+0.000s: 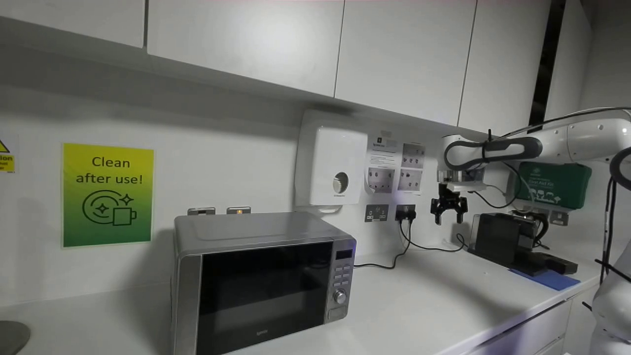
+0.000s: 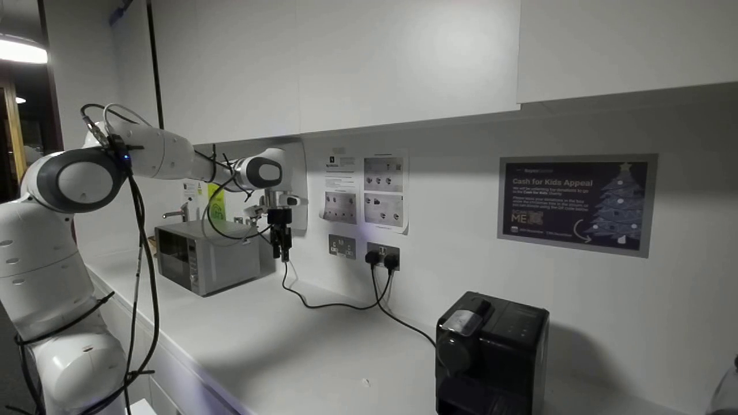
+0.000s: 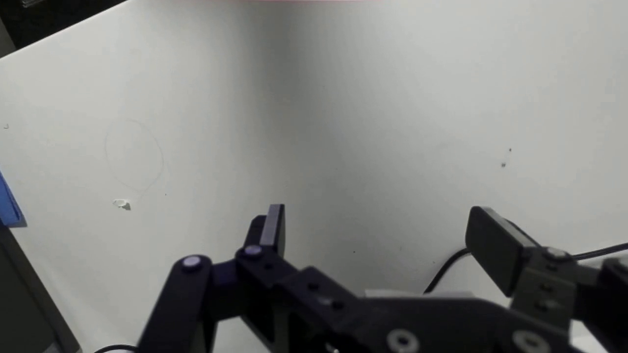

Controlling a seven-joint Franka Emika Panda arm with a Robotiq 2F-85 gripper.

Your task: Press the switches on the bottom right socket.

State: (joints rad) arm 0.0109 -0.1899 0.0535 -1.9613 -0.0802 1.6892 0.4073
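The bottom right socket (image 1: pixel 405 207) is a small grey wall plate with two black plugs in it. It also shows in an exterior view (image 2: pixel 383 251). Its switches are too small and too hidden by the plugs to make out. My gripper (image 1: pixel 448 220) points down above the counter, out from the wall and apart from the socket. It also shows edge-on in an exterior view (image 2: pixel 281 257). In the wrist view my gripper (image 3: pixel 375 212) is open, with nothing between its fingers. The socket is out of the wrist view.
A similar unplugged socket (image 2: pixel 342 246) sits left of it. Black cords (image 2: pixel 340 305) run over the counter (image 2: pixel 277 346). A microwave (image 1: pixel 266 291) and a coffee machine (image 2: pixel 496 351) stand on either side. A white dispenser (image 1: pixel 333 162) and cabinets (image 1: pixel 404 59) are above.
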